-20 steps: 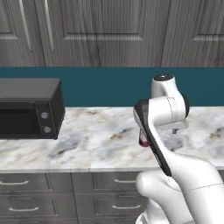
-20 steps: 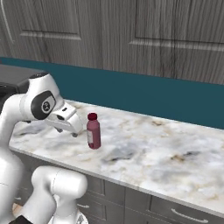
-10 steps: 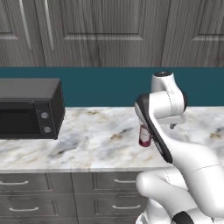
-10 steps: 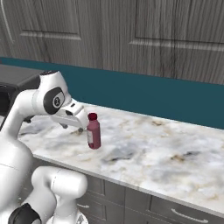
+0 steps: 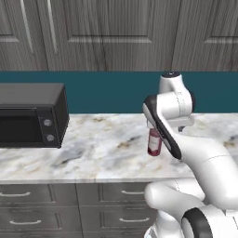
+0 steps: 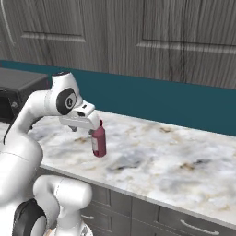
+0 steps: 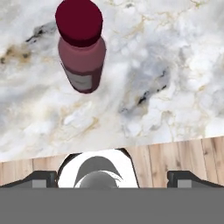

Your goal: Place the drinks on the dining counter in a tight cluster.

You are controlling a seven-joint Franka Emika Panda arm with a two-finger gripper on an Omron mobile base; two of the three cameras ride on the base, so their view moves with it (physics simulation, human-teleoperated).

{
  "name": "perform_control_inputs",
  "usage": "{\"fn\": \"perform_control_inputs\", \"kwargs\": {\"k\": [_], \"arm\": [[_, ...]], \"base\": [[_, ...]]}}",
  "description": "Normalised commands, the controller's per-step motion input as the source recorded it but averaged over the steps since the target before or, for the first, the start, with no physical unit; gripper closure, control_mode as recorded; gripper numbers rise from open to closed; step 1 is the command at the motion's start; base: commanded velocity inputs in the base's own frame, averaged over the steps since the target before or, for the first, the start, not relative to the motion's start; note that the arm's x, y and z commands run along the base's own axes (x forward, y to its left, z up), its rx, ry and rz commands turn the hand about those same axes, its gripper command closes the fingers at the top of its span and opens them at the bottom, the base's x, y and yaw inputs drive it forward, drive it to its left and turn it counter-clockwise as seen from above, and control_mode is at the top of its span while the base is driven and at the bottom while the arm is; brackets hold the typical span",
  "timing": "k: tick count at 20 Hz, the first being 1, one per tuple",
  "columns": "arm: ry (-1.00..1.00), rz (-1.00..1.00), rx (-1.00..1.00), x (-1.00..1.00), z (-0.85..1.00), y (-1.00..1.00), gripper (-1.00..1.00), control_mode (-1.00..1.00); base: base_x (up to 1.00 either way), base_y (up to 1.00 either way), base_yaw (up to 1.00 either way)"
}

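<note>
A pink-red juice bottle [image 6: 98, 142] with a dark red cap stands upright on a marble counter [image 6: 175, 161] with grey drawers and a teal backsplash. My gripper [image 6: 93, 125] hovers just above and beside its cap, open, holding nothing. In the left base view the bottle [image 5: 154, 143] is partly hidden behind my forearm. The hand view looks down on the bottle [image 7: 82, 57] at upper left, with my gripper [image 7: 112, 177] spread wide and its fingertips [image 7: 43, 177] far apart at the bottom. The dining counter is out of view.
A black microwave [image 5: 30, 115] sits at the counter's left end. Grey wooden cabinets [image 6: 138, 41] hang above the backsplash. The counter's front edge [image 7: 131, 146] and wood floor [image 7: 188, 157] show below the bottle in the hand view.
The arm has swung the hand closer to the juice bottle, from its left to just over its cap. The bottle has not moved and the jaws have stayed open.
</note>
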Motion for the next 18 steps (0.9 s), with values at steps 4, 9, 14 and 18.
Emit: {"fn": "perform_control_inputs", "kwargs": {"k": [4,9,14,18], "arm": [[0.0,0.06,0.03,0.25,-0.15,-0.15,-1.0,-1.0],[-0.11,0.08,0.0,0.11,-0.24,-0.04,-1.0,-1.0],[-0.12,0.09,0.0,0.15,-0.13,-0.02,-1.0,-1.0],[-0.02,0.03,0.0,0.29,-0.04,-0.02,-1.0,-1.0]], "base": [[0.0,0.0,0.0],[0.0,0.0,0.0],[0.0,0.0,0.0],[0.0,0.0,0.0]]}}
